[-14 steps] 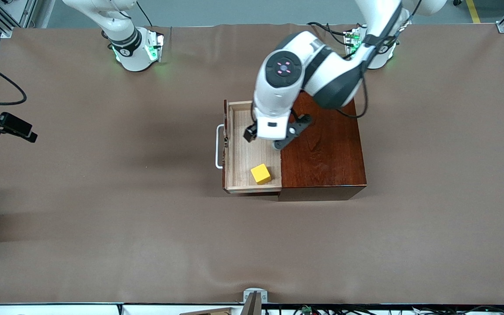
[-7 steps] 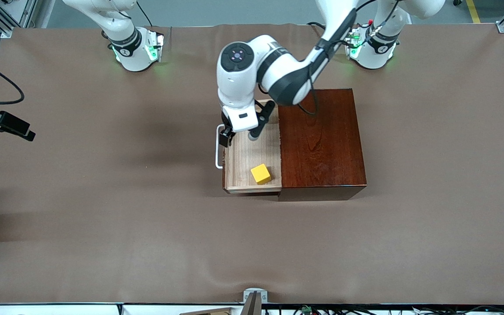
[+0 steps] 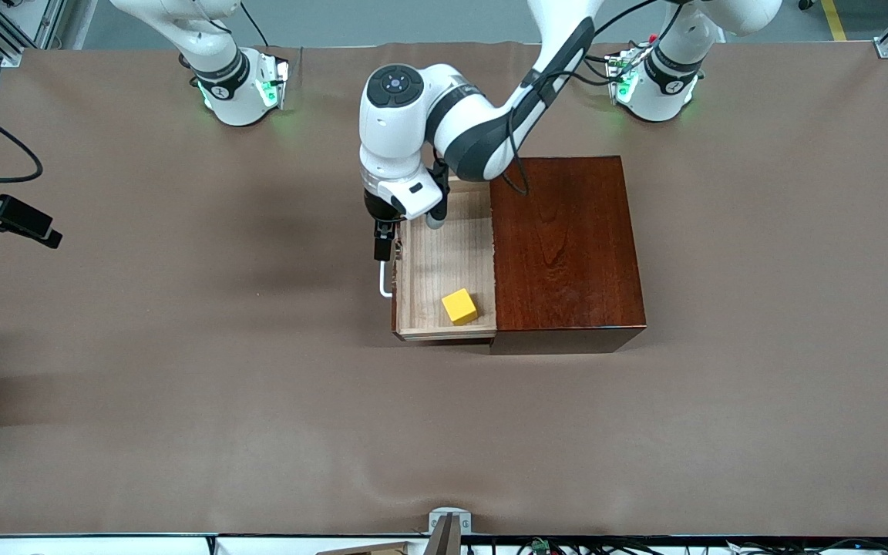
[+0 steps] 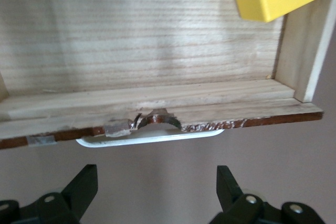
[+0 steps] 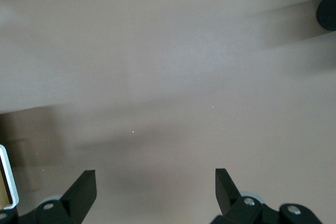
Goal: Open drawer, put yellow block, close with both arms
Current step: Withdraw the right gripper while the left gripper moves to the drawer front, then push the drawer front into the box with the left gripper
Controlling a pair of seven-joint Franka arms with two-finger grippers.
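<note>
Drawer (image 3: 444,262) stands pulled out of the mahogany box (image 3: 567,247) toward the right arm's end of the table (image 3: 182,385), with the yellow block (image 3: 459,306) already lying inside it, in the corner nearest the front camera and close to the box.

Reading across the front view: the right claw (image 3: 55,239) hangs at the picture's edge, well apart from the drawer and waiting; its wrist view shows bare table between fingers (image 5: 81,190) held wide apart. Next comes the white handle (image 3: 384,281), a bar whose long axis runs along the drawer front, from the robots' side toward the front camera. The left claw (image 3: 384,245) hangs right over that handle, just outside the drawer front. Its wrist view shows the handle (image 4: 152,138) and the chipped front edge straight ahead, its fingers (image 4: 84,184) spread, nothing between them.

What matters for the closing push is direction: the drawer must travel toward the left arm's end, into the box, and the left claw already sits on the handle side of the front, so it appears placed to press that way. The right arm is much the farther of the two and would have to cross open table to share the push. The block sits clear of the front and looks unlikely to jam.
</note>
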